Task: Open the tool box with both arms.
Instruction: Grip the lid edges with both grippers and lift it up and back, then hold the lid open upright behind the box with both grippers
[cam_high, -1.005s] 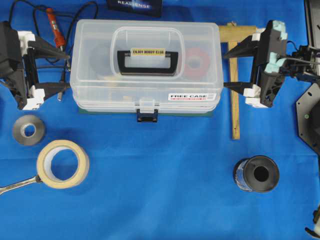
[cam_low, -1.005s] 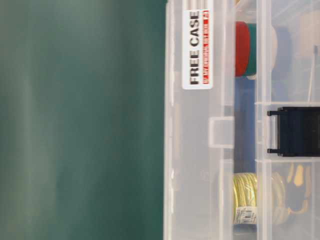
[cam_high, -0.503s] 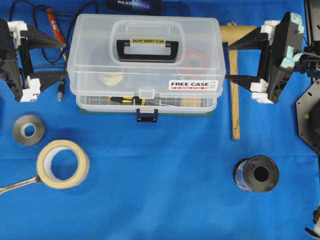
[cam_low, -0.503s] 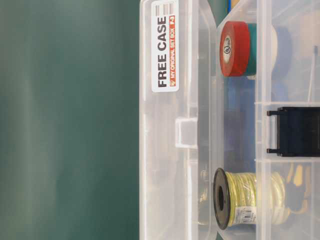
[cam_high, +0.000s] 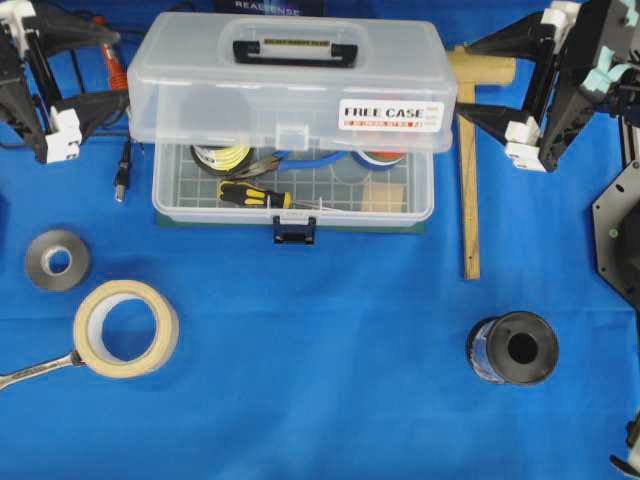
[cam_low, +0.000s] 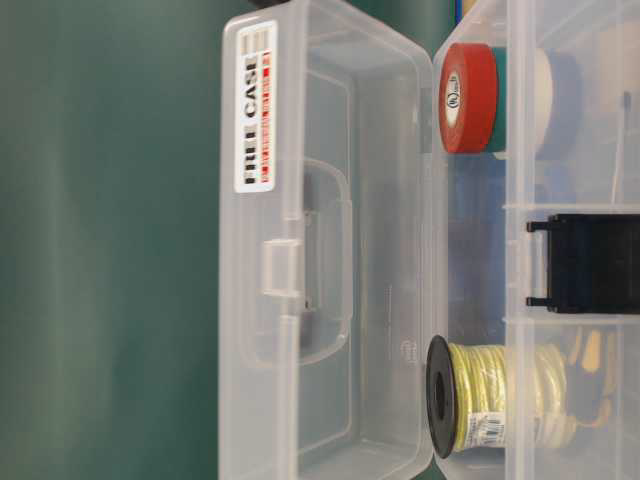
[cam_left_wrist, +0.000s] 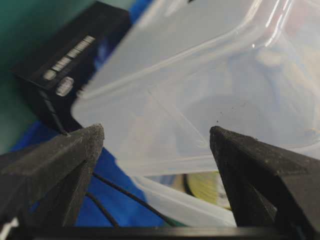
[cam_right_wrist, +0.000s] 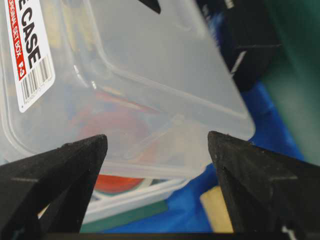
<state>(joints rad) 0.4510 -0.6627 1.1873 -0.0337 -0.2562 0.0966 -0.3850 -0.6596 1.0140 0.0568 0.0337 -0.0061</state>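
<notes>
Desk, covered in blue cloth, is carrying everything. Tool box is sitting at the back centre of it, standing open: clear lid is tilting up and back, base tray is showing underneath. Black handle with the yellow label is riding on top of the lid, "FREE CASE" sticker is on the lid's front right, dark blue latch is hanging loose on the base's front edge.

Inside the base I'm seeing a yellow-and-black screwdriver, a spool of yellow wire and a roll of red tape.

My left gripper is sitting just off the lid's left end, my right gripper just off its right end. Both are standing wide apart, holding nothing. In the wrist views the lid's corner is showing between the fingers of each, with a gap on both sides; I can't tell whether any fingertip is touching the plastic.

Around the box:
- wooden mallet is lying to the right, under my right gripper
- masking tape roll is sitting front left, with a wrench just beside it, touching or nearly so
- black spool is sitting front right
- grey tape roll is sitting left, near the masking tape
- red-handled tool with black cable is lying back left, by my left gripper
- black box is sitting behind the tool box
</notes>
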